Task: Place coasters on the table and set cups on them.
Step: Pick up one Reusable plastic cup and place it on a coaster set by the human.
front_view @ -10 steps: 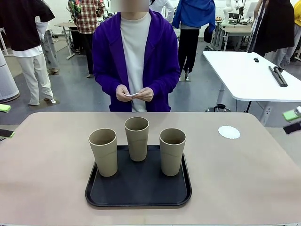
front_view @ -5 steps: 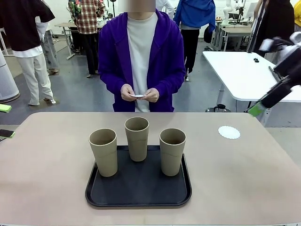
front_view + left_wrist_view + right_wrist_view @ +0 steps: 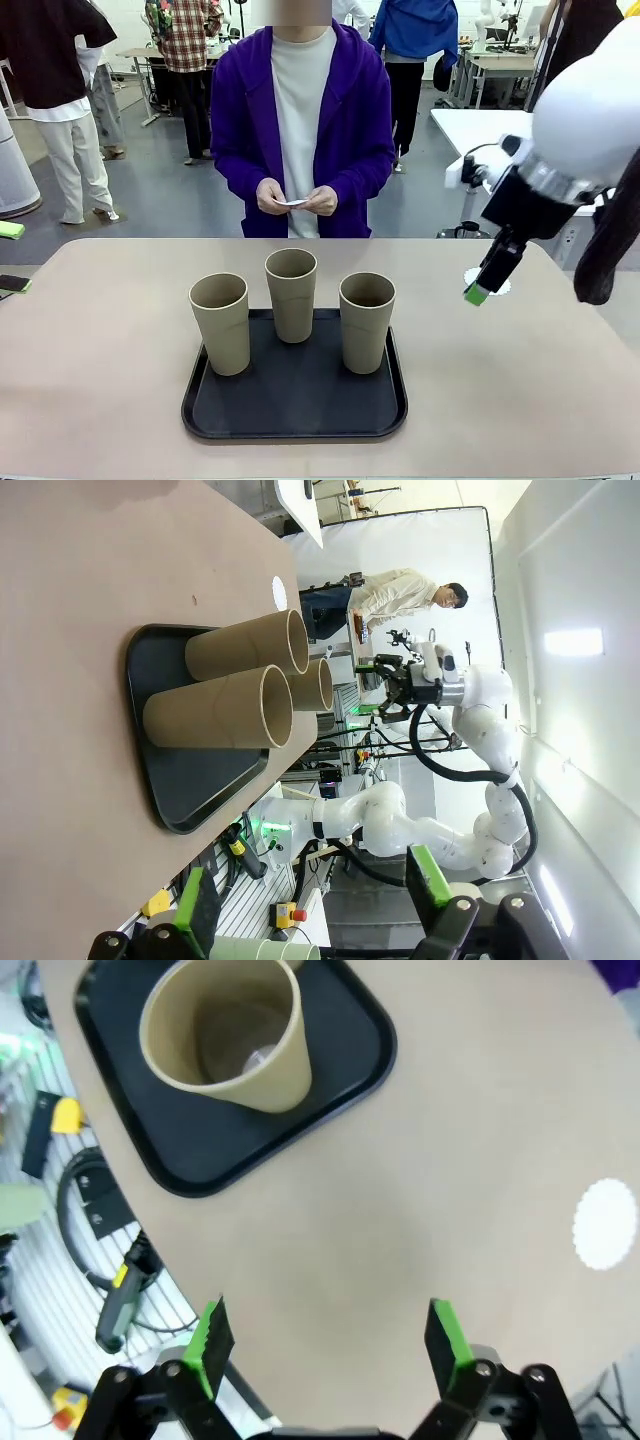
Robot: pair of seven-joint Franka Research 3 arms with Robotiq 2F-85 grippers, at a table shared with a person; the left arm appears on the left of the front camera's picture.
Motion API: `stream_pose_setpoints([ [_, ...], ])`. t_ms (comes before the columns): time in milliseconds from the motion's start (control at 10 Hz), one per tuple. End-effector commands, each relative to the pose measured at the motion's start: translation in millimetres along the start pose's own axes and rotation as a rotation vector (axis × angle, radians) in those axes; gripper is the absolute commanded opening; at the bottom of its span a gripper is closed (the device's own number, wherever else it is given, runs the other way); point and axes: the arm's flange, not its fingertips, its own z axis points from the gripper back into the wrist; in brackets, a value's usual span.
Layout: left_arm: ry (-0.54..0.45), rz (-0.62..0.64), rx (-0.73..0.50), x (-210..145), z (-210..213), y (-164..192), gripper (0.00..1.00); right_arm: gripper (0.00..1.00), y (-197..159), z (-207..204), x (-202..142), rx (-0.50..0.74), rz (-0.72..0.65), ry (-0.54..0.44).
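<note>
Tan cups (image 3: 366,320) stood upright on the black tray (image 3: 295,425), one white coaster (image 3: 605,1223) far right on the counter (image 3: 100,350); right jaws wide near it, nearest cup to their left, left jaws wide, farther off.

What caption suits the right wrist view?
Open right gripper over the table, a cup on its tray and one coaster beyond.

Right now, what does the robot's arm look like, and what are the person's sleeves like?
The right arm is white and rounded, with a black wrist section. Its jaws are black with bright green pads. The person's sleeves are purple.
</note>
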Motion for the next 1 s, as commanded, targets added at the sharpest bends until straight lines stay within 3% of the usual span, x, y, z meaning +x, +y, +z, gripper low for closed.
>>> stream_pose_setpoints([
  [0, -0.002, -0.015, -0.013, 0, 1, 0, 1.00, 1.00, -2, -16, 10, -0.007, 0.005, 0.016],
  [100, -0.002, -0.015, -0.013, 0, 1, 0, 1.00, 1.00, 0, 0, 0, 0.000, 0.000, 0.000],
  [400, -0.002, -0.015, -0.013, 0, 1, 0, 1.00, 1.00, -2, -10, 4, 0.010, 0.011, 0.008],
  [600, -0.002, -0.015, -0.013, 0, 1, 0, 1.00, 1.00, -24, 5, -28, 0.380, 0.294, -0.405],
  [900, -0.002, -0.015, -0.013, 0, 1, 0, 1.00, 1.00, -59, -10, -63, 0.598, 0.415, -0.734],
])
